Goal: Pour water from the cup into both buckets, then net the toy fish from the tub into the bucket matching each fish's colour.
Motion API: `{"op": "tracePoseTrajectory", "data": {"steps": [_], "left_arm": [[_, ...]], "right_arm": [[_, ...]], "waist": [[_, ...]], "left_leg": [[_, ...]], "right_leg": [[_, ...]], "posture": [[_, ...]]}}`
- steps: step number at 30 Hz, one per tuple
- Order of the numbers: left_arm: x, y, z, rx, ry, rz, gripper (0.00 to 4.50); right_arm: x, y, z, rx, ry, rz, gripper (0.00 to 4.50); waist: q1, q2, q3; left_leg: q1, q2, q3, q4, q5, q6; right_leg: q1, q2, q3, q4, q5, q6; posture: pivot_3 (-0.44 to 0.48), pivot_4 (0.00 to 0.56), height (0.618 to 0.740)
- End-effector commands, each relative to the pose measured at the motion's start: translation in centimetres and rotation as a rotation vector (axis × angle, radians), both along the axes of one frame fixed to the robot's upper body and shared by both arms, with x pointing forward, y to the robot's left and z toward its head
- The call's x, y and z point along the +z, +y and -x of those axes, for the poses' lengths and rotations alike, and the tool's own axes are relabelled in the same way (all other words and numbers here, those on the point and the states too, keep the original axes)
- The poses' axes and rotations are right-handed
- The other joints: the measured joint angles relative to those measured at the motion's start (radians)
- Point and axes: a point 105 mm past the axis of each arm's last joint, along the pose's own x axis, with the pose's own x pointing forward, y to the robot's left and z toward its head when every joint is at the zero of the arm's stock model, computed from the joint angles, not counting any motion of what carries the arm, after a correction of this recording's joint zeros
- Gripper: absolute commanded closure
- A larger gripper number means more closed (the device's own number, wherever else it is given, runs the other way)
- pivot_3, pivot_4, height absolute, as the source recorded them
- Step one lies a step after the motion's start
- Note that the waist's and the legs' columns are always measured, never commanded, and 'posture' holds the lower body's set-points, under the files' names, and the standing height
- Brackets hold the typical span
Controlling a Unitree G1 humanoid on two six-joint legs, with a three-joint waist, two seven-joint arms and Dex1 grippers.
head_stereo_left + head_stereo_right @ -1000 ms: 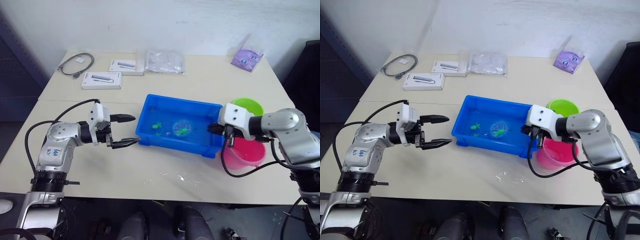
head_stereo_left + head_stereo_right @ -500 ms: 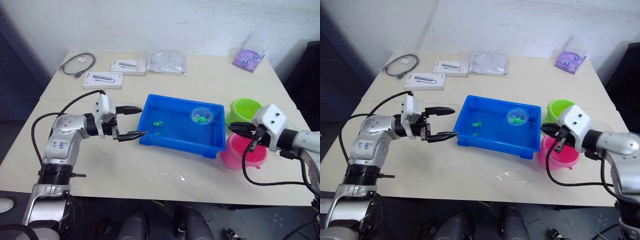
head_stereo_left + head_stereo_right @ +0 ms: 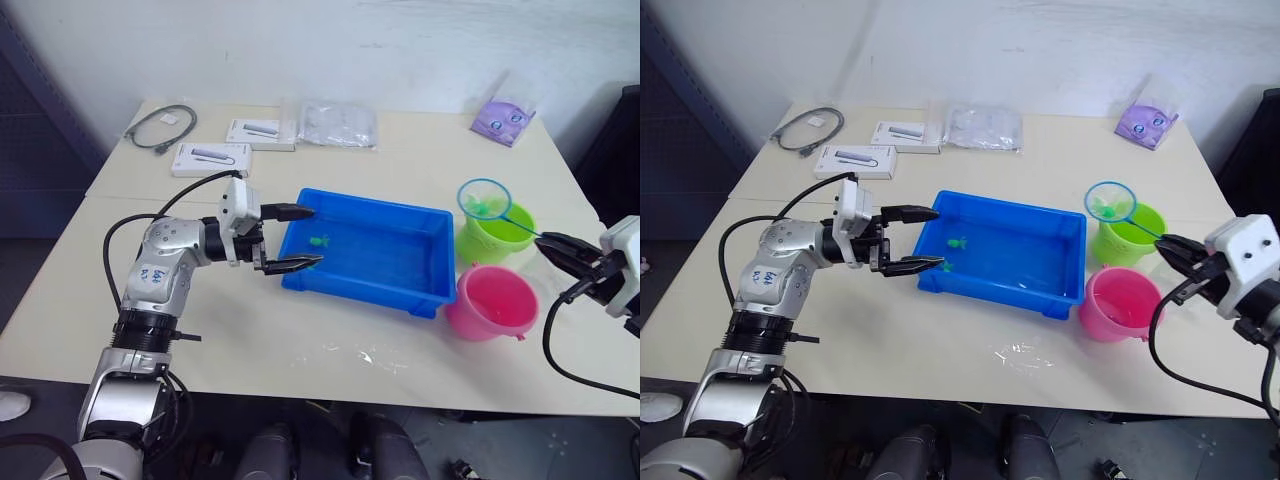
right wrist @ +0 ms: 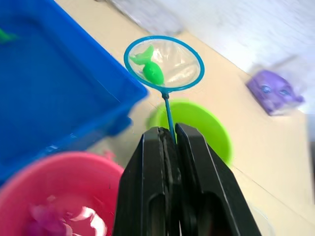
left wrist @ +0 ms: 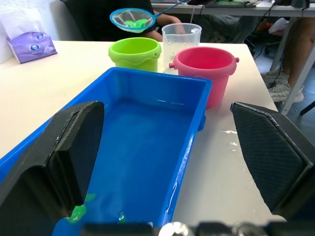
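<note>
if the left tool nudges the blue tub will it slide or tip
The blue tub likely slides rather than tips: it is low and wide. The water inside probably adds weight and would slosh. The left tool, open, is held above its left edge, so a push may rotate it.

Little can be read here. The silver upper segment of the robot's left arm [image 3: 152,283] carries a few blue handwritten marks, looking like digits, but they cannot be made out with any certainty. The two flat white cardboard boxes [image 3: 211,159] at the far side of the bench show a printed picture of a grey bar-shaped device, with any lettering too small to read. The purple plastic pouch [image 3: 506,114] bears a printed design, no legible words.
</note>
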Motion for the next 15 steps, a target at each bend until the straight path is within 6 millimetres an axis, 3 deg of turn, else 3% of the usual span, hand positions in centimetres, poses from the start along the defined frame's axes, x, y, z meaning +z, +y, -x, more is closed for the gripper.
{"op": "tracePoseTrajectory", "data": {"steps": [1,13,15], "left_arm": [[1.1,-0.8,0.0,-0.024,-0.047,0.002,0.09],[1.2,-2.2,0.2,-0.049,-0.049,0.026,0.09],[1.1,-2.3,0.2,-0.04,-0.035,0.031,0.09]], "right_arm": [[1.2,-1.5,-0.2,-0.069,-0.085,0.109,4.5],[1.1,-3.2,-2.6,-0.129,-0.259,0.55,4.5],[1.0,-3.8,-2.6,-0.132,-0.309,0.79,4.5]], "waist": [[0.0,0.0,0.0],[-0.011,0.0,0.0],[-0.014,0.0,0.0]], "left_leg": [[0.0,0.0,0.0,0.0,0.0,0.0],[0.002,0.0,0.002,0.0,0.001,-0.001],[0.002,0.0,0.002,0.0,0.001,-0.001]], "right_leg": [[0.0,0.0,0.0,0.0,0.0,0.0],[0.0,0.0,0.002,0.0,0.0,0.0],[0.0,0.0,0.002,0.0,0.0,0.0]], "posture": [[0.0,0.15,0.74],[0.0,0.15,0.74],[0.0,0.15,0.74]]}}
